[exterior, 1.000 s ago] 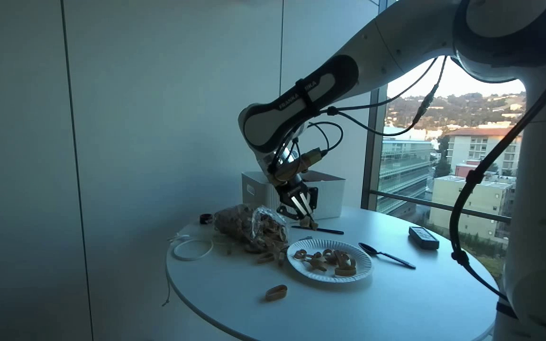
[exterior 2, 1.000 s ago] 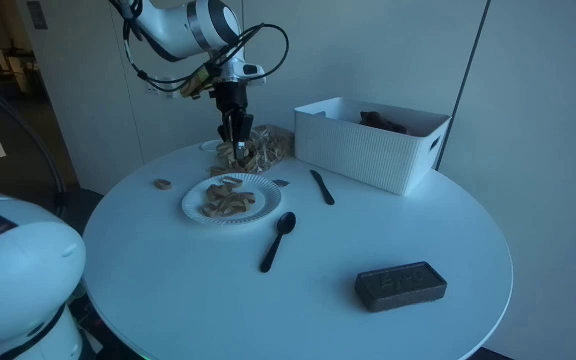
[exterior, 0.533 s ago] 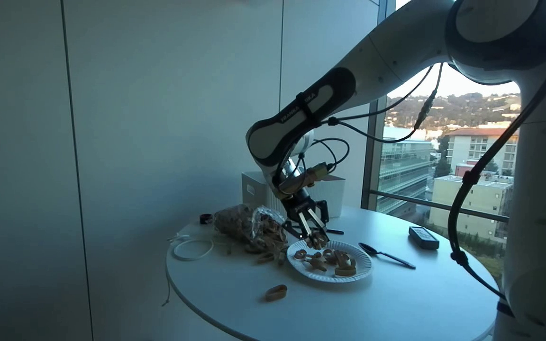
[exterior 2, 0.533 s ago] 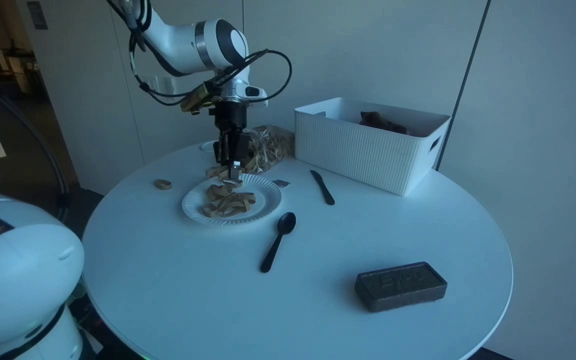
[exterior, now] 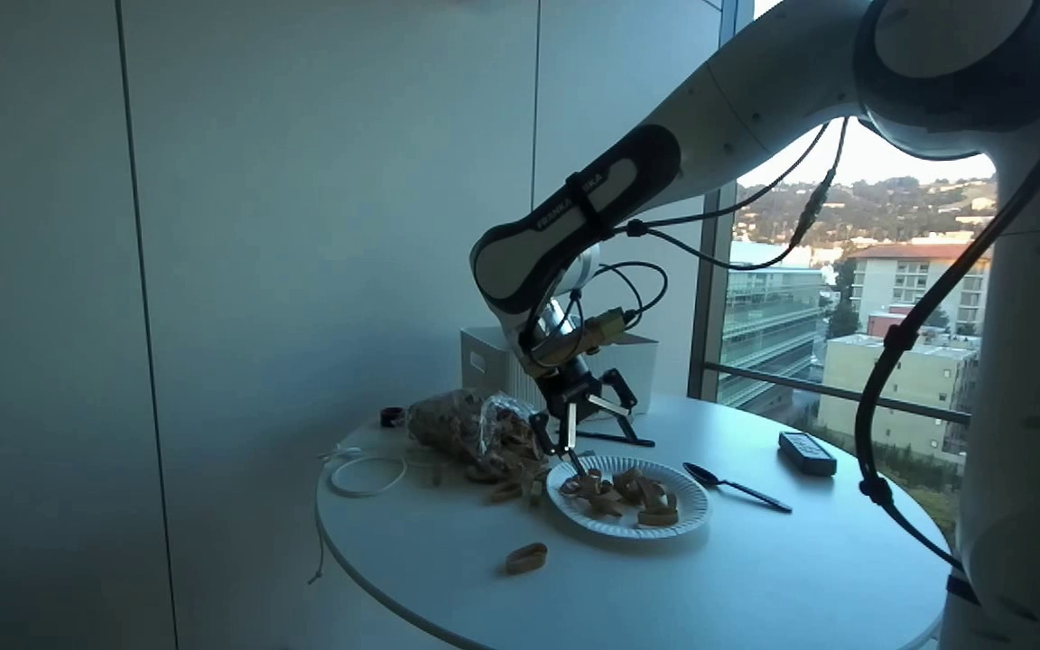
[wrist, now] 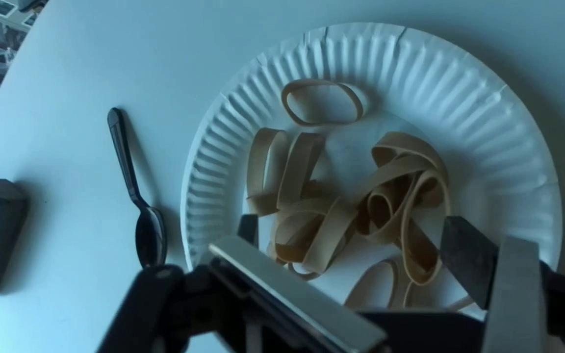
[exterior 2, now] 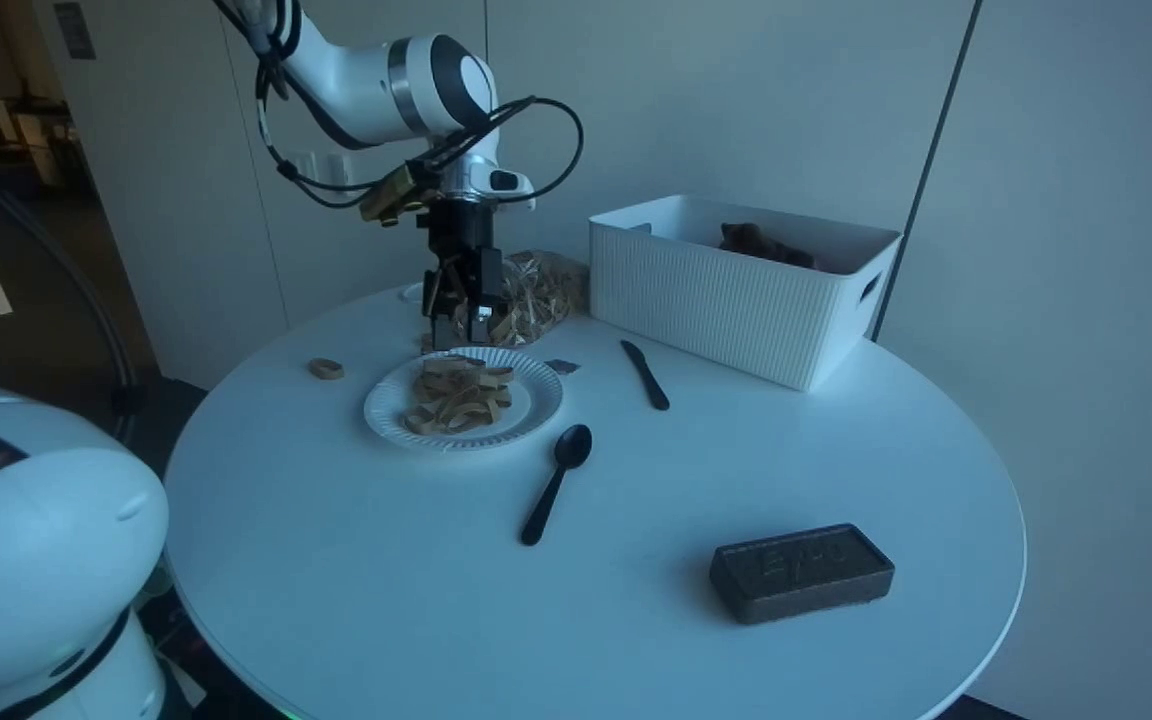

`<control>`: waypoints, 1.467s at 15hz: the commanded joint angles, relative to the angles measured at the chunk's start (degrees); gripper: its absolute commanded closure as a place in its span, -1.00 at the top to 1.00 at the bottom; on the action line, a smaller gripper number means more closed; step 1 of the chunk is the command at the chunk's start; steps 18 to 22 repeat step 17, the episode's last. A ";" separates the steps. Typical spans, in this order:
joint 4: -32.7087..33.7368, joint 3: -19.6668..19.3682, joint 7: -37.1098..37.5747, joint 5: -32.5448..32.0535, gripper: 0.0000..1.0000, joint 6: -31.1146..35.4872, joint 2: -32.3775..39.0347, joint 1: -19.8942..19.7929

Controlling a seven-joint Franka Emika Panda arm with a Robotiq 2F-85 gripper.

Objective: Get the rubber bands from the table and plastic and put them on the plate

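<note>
Tan, flat rubber bands (wrist: 331, 235) lie curled and tangled on the white plate (wrist: 464, 83), one oval loop (wrist: 319, 82) just beside the rest. In the wrist view they show between and beyond the fingertips of the gripper (wrist: 356, 244), which is spread wide, holding nothing. Another band (exterior: 527, 561) lies on the table (exterior: 755, 569).

A slim black knife (exterior 2: 645, 376) lies near a ribbed white box (exterior 2: 706, 297), a black spoon (exterior 2: 554, 488) and dark oblong block (exterior 2: 802, 574) farther off.
</note>
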 commanded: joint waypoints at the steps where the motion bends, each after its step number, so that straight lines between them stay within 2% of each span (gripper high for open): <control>1: -1.49 -0.27 1.29 0.40 1.00 1.97 -4.88 -0.17; 7: -2.45 0.37 2.87 0.02 1.00 1.89 -12.92 -0.96; 10: -3.68 0.40 1.15 1.38 1.00 2.81 -15.07 -1.26; 11: -1.69 0.78 1.79 0.19 1.00 1.56 -12.65 -1.39; 22: -3.10 0.86 1.75 0.29 1.00 2.02 -13.77 -1.48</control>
